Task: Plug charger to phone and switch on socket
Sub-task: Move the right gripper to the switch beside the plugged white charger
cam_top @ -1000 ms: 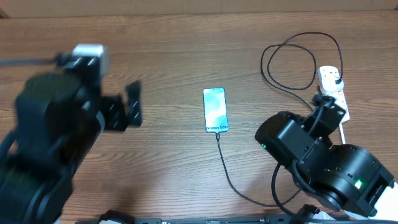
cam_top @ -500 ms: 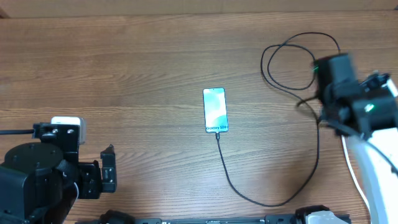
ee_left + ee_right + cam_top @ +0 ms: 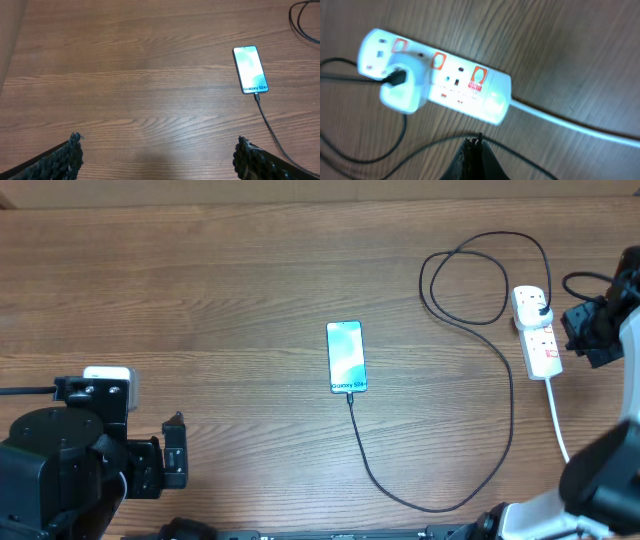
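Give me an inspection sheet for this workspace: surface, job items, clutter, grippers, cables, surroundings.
Surface: wooden table, bare grain.
Job's things: phone lying flat, screen lit; socket near the right edge, with a white adapter in its middle outlet; switch states unclear.
Clutter: nothing seen.
Grippers: left gripper open over bare wood; right gripper shut, near the socket.
Cables: charger plugged into the phone, looping round to the adapter; the socket's white cord runs toward the near edge.
Surroundings: nothing seen.
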Available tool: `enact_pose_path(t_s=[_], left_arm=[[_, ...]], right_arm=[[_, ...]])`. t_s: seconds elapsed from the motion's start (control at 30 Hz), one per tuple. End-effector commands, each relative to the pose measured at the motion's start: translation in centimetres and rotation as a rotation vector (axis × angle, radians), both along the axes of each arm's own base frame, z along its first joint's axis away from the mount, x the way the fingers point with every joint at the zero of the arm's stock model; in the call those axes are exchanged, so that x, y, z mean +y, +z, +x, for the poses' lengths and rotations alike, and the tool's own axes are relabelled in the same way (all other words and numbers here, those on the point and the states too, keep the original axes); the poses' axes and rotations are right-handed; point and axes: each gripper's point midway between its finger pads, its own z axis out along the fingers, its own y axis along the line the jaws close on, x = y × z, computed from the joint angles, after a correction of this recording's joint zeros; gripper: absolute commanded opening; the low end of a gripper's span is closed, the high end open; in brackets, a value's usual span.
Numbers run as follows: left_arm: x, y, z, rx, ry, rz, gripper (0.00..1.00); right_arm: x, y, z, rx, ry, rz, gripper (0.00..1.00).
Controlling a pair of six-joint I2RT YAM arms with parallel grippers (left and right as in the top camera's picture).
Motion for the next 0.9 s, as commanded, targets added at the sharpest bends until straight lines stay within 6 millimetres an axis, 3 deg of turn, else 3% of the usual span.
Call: enact_pose_path(t_s=[0.0, 0.23, 0.4, 0.87], left_arm=[[0.3, -0.1, 0.1, 0.002, 0.004, 0.019, 1.0], [0.3, -0.1, 0.1, 0.002, 0.004, 0.019, 1.0], [0.3, -0.1, 0.1, 0.002, 0.004, 0.019, 1.0], [0.3, -0.1, 0.1, 0.002, 0.004, 0.019, 1.0]], right_arm=[[0.1, -2.9, 1.4, -0.013, 0.058, 0.116, 0.04], [-1.3, -5.9, 3.9, -0.054, 0.072, 0.123, 0.04], [-1.9, -5.7, 5.2, -0.105, 0.077, 0.1, 0.04], [-2.9, -5.5, 6.2, -0.141, 0.07, 0.058, 0.04]])
